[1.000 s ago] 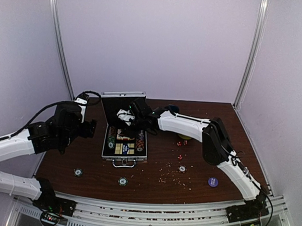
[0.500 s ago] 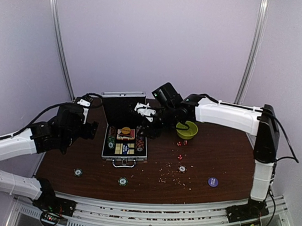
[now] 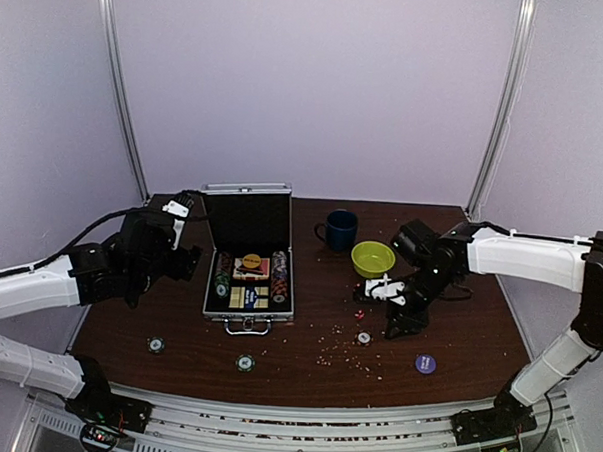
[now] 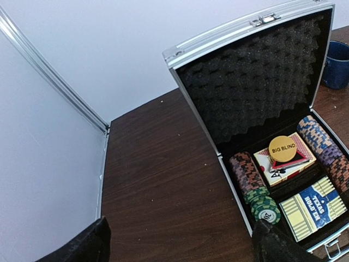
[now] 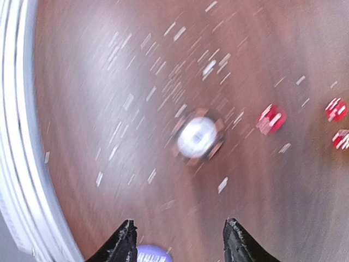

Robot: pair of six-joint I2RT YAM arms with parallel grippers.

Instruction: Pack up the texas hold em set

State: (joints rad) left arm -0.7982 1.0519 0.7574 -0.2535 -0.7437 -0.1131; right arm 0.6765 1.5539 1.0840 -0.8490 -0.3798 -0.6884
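1. Far left first: our left gripper (image 3: 185, 259) hovers over the table (image 3: 127, 319), just left of the case. Its wrist view has the fingertips (image 4: 82, 245) spread wide, with only bare wood between them, so it's empty.
2. Two loose chips (image 3: 155, 345) lie near the front edge. One is front-left of the case and the other (image 3: 245, 362) is just ahead of its handle.
3. The silver briefcase (image 3: 247, 219) sits open left of centre. Its lid is upright and lined with black egg-crate foam (image 4: 256, 82).
4. Inside, we see chip stacks (image 4: 253, 185) down the left side and more down the right (image 4: 327, 150). Between them a red card box (image 4: 268, 164) sits at the back with a yellow BIG BLIND disc (image 4: 283, 148) on top. A blue TEXAS HOLD'EM card box (image 4: 313, 207) sits nearer the handle.
5. Right of the lid stands a dark blue mug (image 3: 338, 230), with a yellow-green bowl (image 3: 372, 257) just beside it.
6. In front of the bowl, tiny red dice (image 5: 271, 119) lie on the wood near another chip (image 3: 364, 338). Pale specks (image 3: 336, 350) are scattered all around them.
7. Our right gripper (image 3: 395, 320) points down just right of those dice. Its wrist view is blurry, but the fingers (image 5: 122, 243) are partway apart and hold nothing.
8. A purple chip (image 3: 426, 364) lies alone at front right.
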